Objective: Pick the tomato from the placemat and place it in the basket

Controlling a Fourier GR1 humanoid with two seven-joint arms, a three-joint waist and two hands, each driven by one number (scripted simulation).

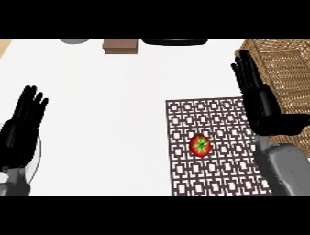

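The tomato (pixel 200 145) sits on the patterned placemat (pixel 215 179), not yet picked up. The right hand (pixel 260 98) hovers at the mat's right edge beside the wicker basket (pixel 300 78), fingers straight and together, seemingly poised to reach. The left hand (pixel 19 131) rests at the left, fingers straight, uninvolved

Red tomato (pixel 200 145) with green stem on brown lattice-patterned placemat (pixel 215 174), tan woven basket (pixel 300 69), white counter (pixel 110 119), black hands.
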